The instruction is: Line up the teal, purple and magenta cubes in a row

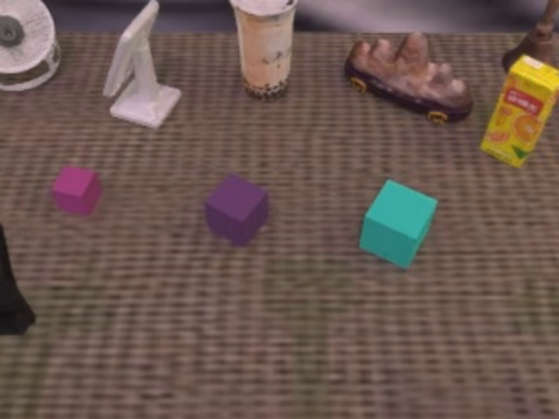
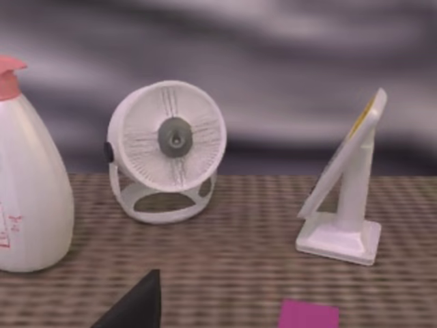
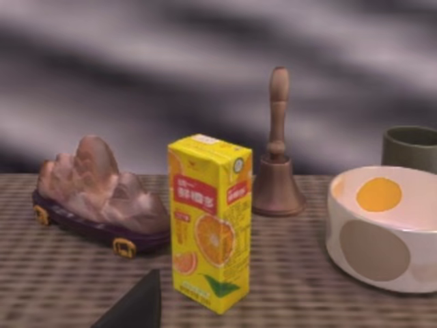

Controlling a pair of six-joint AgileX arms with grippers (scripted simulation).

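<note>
Three cubes stand apart in a rough left-to-right row across the middle of the table. The small magenta cube (image 1: 76, 189) is at the left, the purple cube (image 1: 236, 209) in the middle, and the large teal cube (image 1: 398, 223) at the right. My left gripper (image 1: 10, 292) hangs at the table's left edge, in front of and left of the magenta cube, open and holding nothing. The left wrist view shows one dark finger (image 2: 140, 304) and the magenta cube's top (image 2: 308, 315). My right gripper is outside the top view. Its wrist view shows one dark finger (image 3: 140, 304) with nothing against it.
Along the back stand a white fan (image 1: 22, 39), a white stand (image 1: 138, 74), a bubble-tea cup (image 1: 264, 45), a rock ornament on a wheeled base (image 1: 406, 74), a yellow juice carton (image 1: 520, 109) and a wooden bell (image 3: 277, 164). A white bottle (image 2: 27, 191) and a spotted bowl (image 3: 382, 229) appear in the wrist views.
</note>
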